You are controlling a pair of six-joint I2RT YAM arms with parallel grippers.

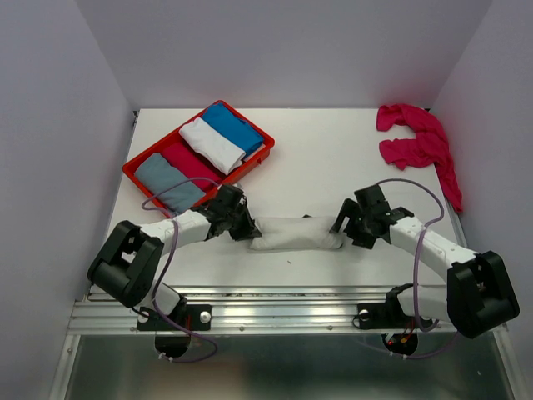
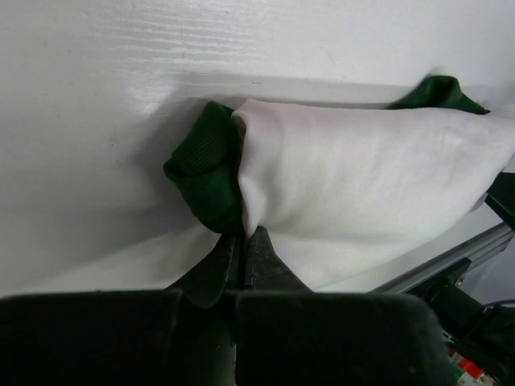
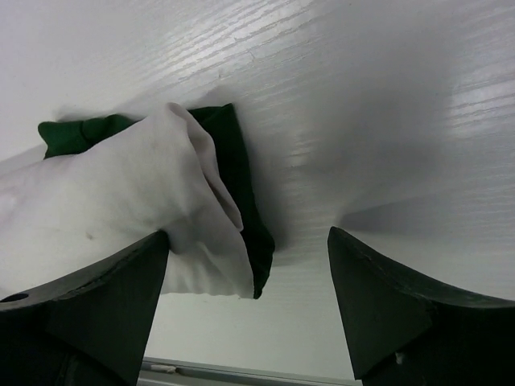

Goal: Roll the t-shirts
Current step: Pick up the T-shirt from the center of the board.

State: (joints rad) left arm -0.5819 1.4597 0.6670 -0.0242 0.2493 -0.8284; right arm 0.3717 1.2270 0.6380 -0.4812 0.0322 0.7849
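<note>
Cream-white rolled t-shirt [image 1: 296,233], lower centre of top view, looks light, soft, springy (may unroll), so grip both ends; left gripper [image 1: 246,228] pinched shut at its left end, right gripper [image 1: 341,223] spread open.

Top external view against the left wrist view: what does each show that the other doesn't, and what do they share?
Only top external: the red tray with folded cloths, the loose pink t-shirt at the far right corner, and the right gripper open at the right end of the cream-white t-shirt. Only left wrist: the dark green sleeve bunched at the roll's end, with the left gripper closed against it. Both: that rolled t-shirt on the white table.
</note>
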